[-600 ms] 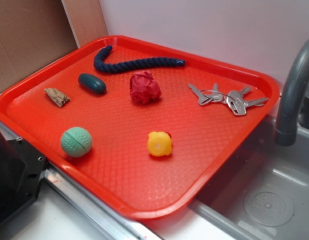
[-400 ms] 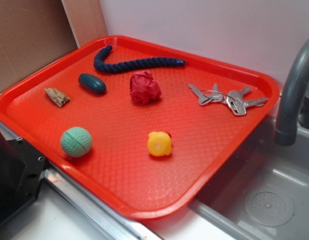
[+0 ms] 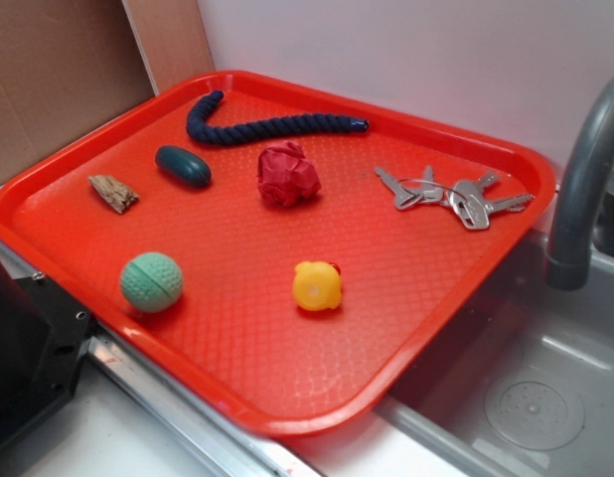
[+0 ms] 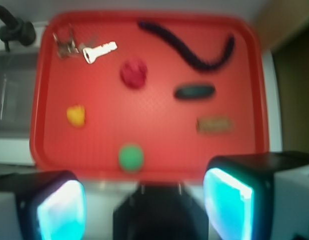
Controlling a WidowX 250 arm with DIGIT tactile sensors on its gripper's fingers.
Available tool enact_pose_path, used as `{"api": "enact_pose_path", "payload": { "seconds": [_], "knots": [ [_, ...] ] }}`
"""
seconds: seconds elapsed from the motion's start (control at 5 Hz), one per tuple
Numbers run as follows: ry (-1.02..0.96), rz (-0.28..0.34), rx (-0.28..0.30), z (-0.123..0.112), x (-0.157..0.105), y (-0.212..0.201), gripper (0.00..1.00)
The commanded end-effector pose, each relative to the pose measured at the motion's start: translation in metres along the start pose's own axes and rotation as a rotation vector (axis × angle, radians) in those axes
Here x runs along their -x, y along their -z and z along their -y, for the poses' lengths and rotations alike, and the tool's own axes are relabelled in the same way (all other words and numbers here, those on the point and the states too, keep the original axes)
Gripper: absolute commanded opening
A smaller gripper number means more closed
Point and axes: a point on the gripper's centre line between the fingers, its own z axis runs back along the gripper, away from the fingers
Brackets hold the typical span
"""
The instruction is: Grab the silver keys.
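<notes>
The silver keys (image 3: 451, 197) (image 4: 82, 47) lie splayed near a corner of the red tray (image 3: 287, 388) (image 4: 154, 165). The gripper (image 4: 144, 207) hangs with its 2 fingers spread wide apart, holding nothing.

No writing, label, brand, number or sign can be read anywhere in either view. The red tray (image 3: 456, 288) carries only an embossed diamond texture, with no lettering on it. The silver keys (image 3: 449, 196) are too small in the exterior view and too blurred in the wrist view for any stamped mark to be made out.
</notes>
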Motion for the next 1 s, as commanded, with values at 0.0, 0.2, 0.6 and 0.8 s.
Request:
{"api": "enact_pose_path", "payload": {
  "seconds": [0.0, 0.2, 0.6, 0.8],
  "knots": [
    [0.318, 0.156, 0.058, 0.028, -0.044, 0.047, 1.0],
    [0.46, 0.185, 0.037, 0.039, -0.057, 0.078, 1.0],
    [0.557, 0.194, -0.054, 0.05, -0.082, 0.099, 1.0],
    [0.557, 0.194, -0.054, 0.05, -0.082, 0.099, 1.0]
  ]
}}
